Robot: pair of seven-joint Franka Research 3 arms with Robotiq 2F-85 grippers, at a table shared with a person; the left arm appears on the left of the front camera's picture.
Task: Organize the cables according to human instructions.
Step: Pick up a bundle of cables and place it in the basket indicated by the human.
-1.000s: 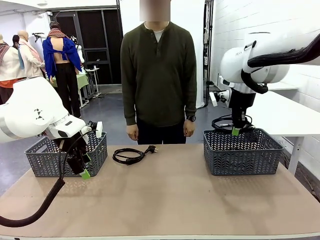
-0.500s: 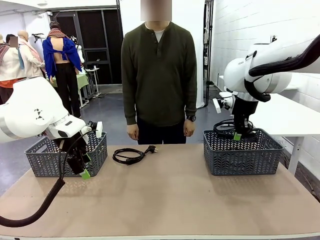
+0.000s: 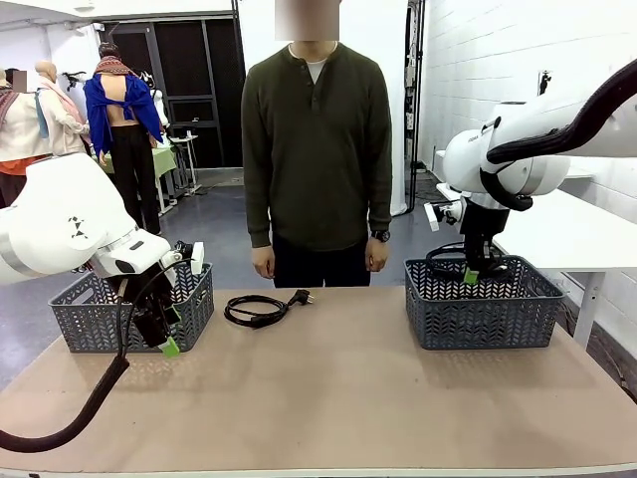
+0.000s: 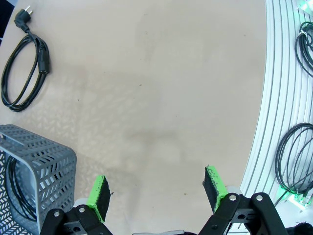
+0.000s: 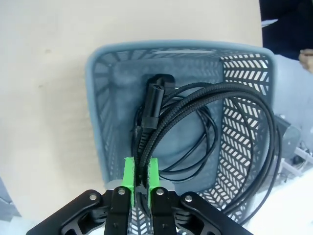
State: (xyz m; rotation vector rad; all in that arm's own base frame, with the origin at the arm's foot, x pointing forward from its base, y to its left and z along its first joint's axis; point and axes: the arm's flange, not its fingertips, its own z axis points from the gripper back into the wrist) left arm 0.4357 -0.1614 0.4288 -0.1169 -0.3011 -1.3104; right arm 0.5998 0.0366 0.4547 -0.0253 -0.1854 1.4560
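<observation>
loosely coiled black braided cable

open tabletop between the left basket and right basket; a coiled cord lies near the far edge, a person stands just behind it; the right arm hangs over the right basket.

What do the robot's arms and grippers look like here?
Both arms, left arm and right arm, have glossy white rounded shells; the left one bears a small dark mark. A thick black ribbed hose runs along the left arm, another along the right. The left gripper and right gripper are black linkages with two fingers tipped with bright green pads.
</observation>
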